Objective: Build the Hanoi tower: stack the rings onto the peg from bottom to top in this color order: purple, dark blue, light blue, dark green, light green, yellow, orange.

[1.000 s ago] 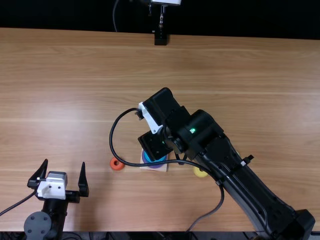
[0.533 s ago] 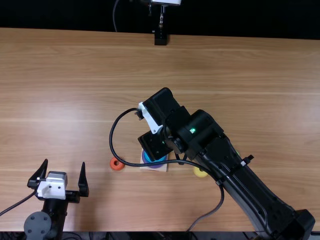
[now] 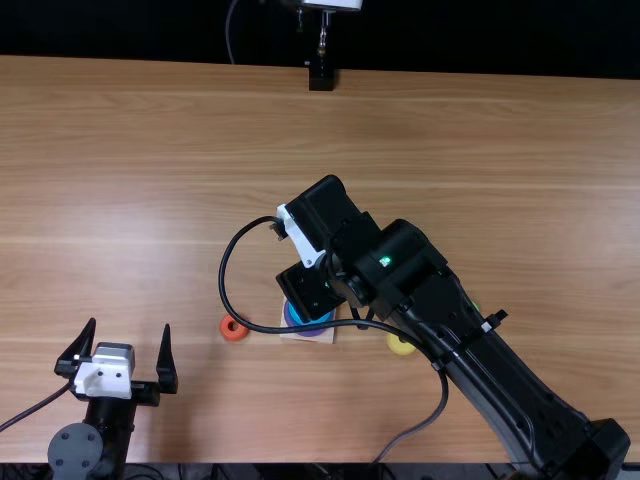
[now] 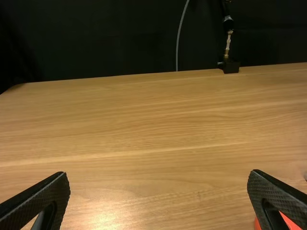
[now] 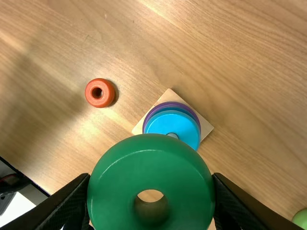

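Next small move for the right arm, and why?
Probably shift the dark green ring sideways until its hole lines up over the peg, before lowering. The right gripper holds that ring, and the light blue ring is topmost on the peg, so dark green is next. The peg tip shows past the ring's edge, not through its hole.

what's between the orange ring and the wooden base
In the right wrist view, bare tabletop lies between the orange ring and wooden base; in the top view, a black cable crosses over it.
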